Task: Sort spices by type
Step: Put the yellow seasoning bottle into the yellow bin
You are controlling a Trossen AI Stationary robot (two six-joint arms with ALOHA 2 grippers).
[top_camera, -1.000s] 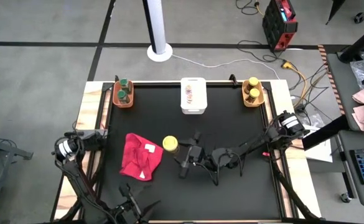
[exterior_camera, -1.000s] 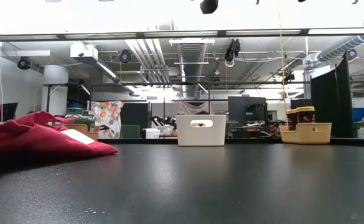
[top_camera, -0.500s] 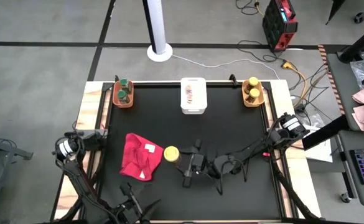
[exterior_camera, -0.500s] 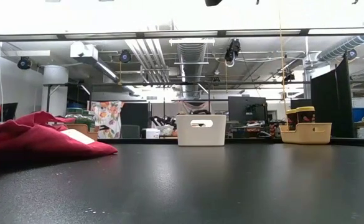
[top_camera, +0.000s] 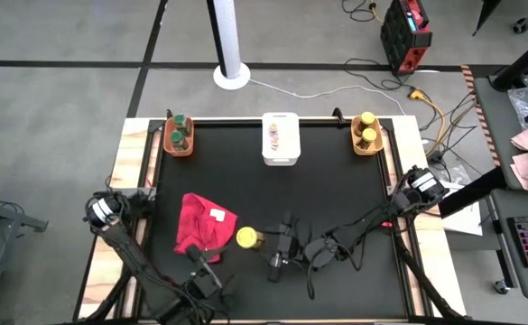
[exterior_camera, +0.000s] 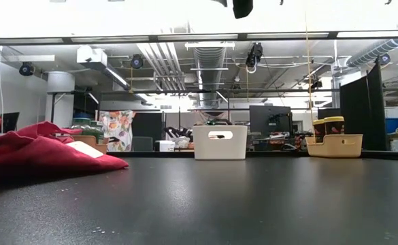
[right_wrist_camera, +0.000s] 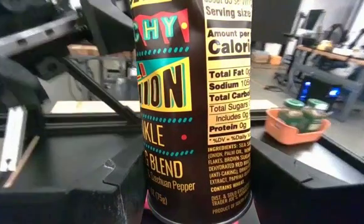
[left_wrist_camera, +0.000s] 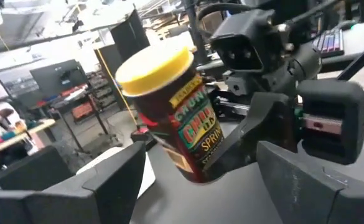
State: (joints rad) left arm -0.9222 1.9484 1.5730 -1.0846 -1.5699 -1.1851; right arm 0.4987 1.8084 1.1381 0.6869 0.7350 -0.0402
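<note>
Fingers of the right gripper (top_camera: 262, 239) clench a yellow-lidded spice jar (top_camera: 246, 237) in the high view, near the counter's (top_camera: 336, 190) front edge, just beside the red cloth (top_camera: 200, 226). The left gripper (top_camera: 211, 264) sits close by, towards the front, its fingers released around nothing. Orange bin (top_camera: 179, 137), white bin (top_camera: 280, 140) and yellow bin (top_camera: 366, 135) line the far edge, the orange and yellow ones with jars inside.

Low view: red cloth (exterior_camera: 42, 153) at left, white bin (exterior_camera: 220, 141) and yellow bin (exterior_camera: 333, 145) behind; the held jar is out of sight.

Left wrist view: the jar (left_wrist_camera: 175, 118) tilts, dark-bodied with a colourful label and yellow lid, pinched by the other arm's fingers (left_wrist_camera: 256, 134).

Right wrist view: the jar stands mid-picture, its nutrition label in sight.
</note>
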